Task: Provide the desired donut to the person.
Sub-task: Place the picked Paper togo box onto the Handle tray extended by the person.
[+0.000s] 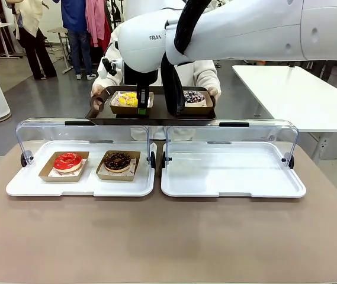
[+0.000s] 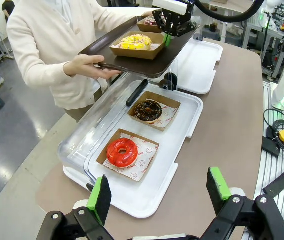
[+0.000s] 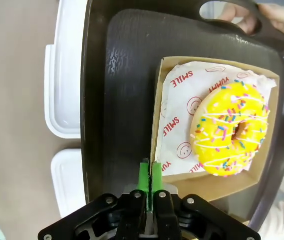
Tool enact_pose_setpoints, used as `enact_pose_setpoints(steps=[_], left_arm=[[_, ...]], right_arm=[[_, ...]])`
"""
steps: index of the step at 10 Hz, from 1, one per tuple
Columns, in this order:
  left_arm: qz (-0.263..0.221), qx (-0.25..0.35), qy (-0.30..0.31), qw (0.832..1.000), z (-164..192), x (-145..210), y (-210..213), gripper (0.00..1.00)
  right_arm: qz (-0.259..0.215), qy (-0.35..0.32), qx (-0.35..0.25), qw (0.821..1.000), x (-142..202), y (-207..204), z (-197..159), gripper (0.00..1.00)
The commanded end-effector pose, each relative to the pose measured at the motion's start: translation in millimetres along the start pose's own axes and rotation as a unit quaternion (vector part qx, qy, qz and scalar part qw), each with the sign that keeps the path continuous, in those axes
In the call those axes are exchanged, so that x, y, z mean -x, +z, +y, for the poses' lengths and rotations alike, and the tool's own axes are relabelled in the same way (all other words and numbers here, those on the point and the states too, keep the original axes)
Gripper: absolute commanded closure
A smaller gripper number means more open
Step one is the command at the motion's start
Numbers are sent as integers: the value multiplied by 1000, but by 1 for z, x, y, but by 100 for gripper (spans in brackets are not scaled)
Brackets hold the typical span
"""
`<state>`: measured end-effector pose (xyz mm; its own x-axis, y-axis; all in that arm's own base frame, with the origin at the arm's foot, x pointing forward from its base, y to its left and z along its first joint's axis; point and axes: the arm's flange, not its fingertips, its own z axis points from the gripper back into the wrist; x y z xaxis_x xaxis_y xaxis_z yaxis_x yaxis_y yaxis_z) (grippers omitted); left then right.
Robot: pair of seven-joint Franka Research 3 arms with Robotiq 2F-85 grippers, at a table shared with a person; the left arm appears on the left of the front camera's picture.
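Note:
The person point(image 2: 57, 40) in a cream cardigan holds a dark serving tray point(image 1: 156, 113) by both ends over the table's far edge. On it lies a yellow sprinkled donut point(image 3: 230, 129) in a cardboard box point(image 3: 169, 100), beside a dark sprinkled donut point(image 1: 193, 96) in its own box. My right gripper point(image 3: 145, 175) points down at the tray, its green pads pressed close together on the near rim of the yellow donut's box. In the left wrist view, my left gripper point(image 2: 159, 200) hangs open above the table's near corner, holding nothing.
A white tray point(image 1: 32, 186) with a raised clear lid point(image 1: 85, 127) holds a red glazed donut point(image 1: 67, 161) and a chocolate donut point(image 1: 117, 161), each in a box. Beside it stands a second lidded white tray point(image 1: 233, 171). Bystanders stand far back.

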<state>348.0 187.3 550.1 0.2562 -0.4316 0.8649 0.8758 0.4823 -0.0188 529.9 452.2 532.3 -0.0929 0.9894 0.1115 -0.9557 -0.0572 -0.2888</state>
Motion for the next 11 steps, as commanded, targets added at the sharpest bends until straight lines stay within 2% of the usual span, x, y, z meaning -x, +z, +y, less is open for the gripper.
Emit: enact_pose_setpoints(steps=[1, 2, 3, 5, 6, 7, 11], left_arm=[[-2, -2, -1, 1000, 0, -1, 0, 0], [-2, -2, -1, 1000, 0, -1, 0, 0], [-2, -2, -1, 1000, 0, -1, 0, 0], [-2, -2, -1, 1000, 0, -1, 0, 0], [-2, -2, -1, 1000, 0, -1, 0, 0], [-2, -2, -1, 1000, 0, -1, 0, 0], [-2, -2, -1, 1000, 0, -1, 0, 0]], right_arm=[[2, 11, -3, 1000, -4, 8, -8, 41], [2, 11, -2, 1000, -6, 9, -8, 14], [4, 13, -3, 1000, -7, 9, -7, 0], [9, 14, -3, 1000, -8, 11, -10, 0], [10, 15, -3, 1000, -9, 12, -9, 6], [12, 15, -4, 1000, -9, 14, -9, 0], [16, 12, 2, 1000, -6, 23, -9, 0]])
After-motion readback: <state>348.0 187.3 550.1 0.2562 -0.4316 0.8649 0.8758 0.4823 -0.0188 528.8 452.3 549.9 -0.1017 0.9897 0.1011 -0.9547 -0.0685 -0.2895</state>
